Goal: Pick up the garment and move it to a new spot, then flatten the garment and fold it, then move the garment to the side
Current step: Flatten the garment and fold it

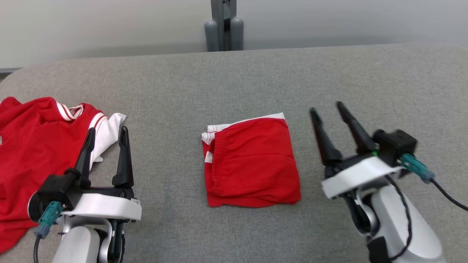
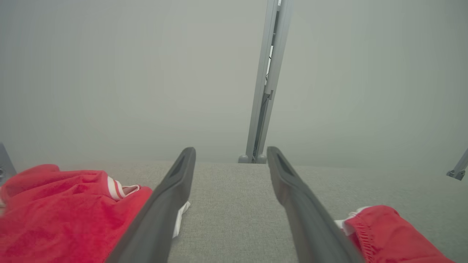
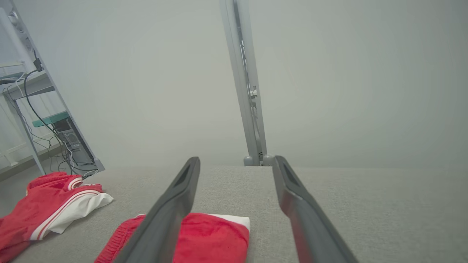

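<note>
Currently, the grey post (image 1: 223, 25) at the far edge of the grey table (image 1: 256, 80) serves as reference. Far left of the post and nearer the robot, a crumpled red-and-white garment (image 1: 33, 153) lies spread on the table. The left gripper (image 1: 107, 129) stands at that garment's right edge, fingers spread wide and empty. Its left finger crosses above the white sleeve, without touching it. Directly in front of the post, at mid-table, the folded garment (image 1: 252, 164) lies flat as a red square with white trim along its far and left edges. Right of the post, beside the folded garment and apart from it, the right gripper (image 1: 326, 107) hovers, fingers spread wide and empty.
</note>
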